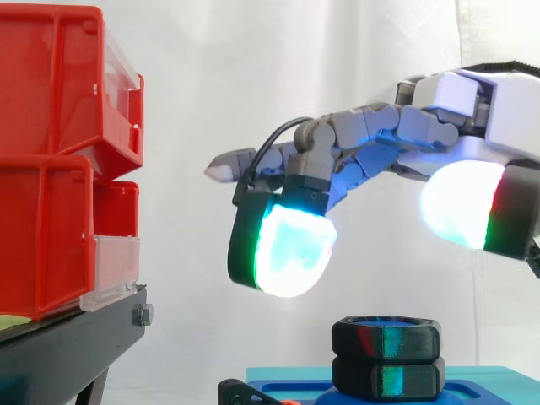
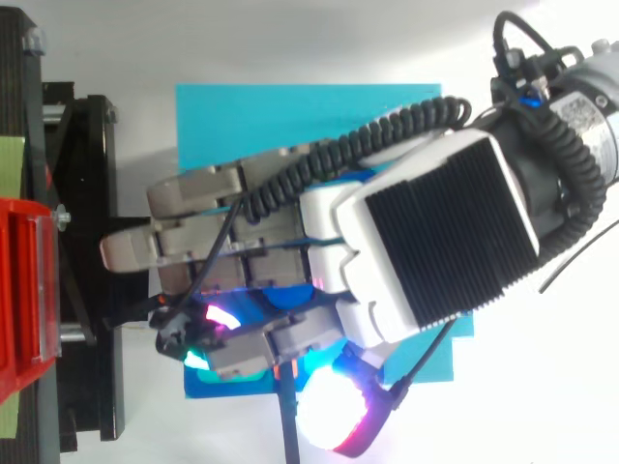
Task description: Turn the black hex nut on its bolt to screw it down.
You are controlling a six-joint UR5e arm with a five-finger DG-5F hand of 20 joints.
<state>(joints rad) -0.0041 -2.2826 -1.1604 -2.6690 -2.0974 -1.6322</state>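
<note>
Side view: the hand (image 1: 456, 114) is held above and clear of the black hex nut (image 1: 386, 337). Its fingers are loosely extended and nothing is grasped, presumably so that it can be lowered around the nut, which is seated upright on a blue base (image 1: 485, 377).

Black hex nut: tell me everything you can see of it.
The black hex nut looks like glossy plastic, flat-sided, its faces mirroring the fingertips' glow. It sits level on top of a second, similar black hex piece that stands on the blue base. The hand hovers above it, fingers relaxed and spread, clear of the nut.
</note>
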